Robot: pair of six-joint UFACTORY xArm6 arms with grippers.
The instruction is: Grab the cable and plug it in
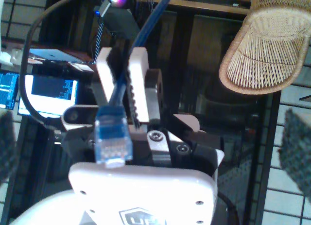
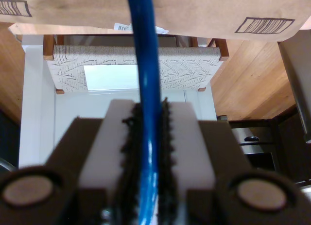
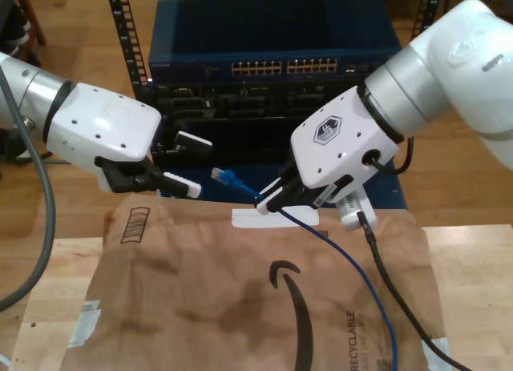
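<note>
My second gripper is clenched on the cable just behind its plug, which sticks out free toward the exterior view's left. My first gripper stands released and empty, near the plug and facing it. The grab looks done, but the plugging is left: the switch with its ports sits at the exterior view's upper centre, well apart. Open air lies between them. The slack trails over the paper bag below.
</note>
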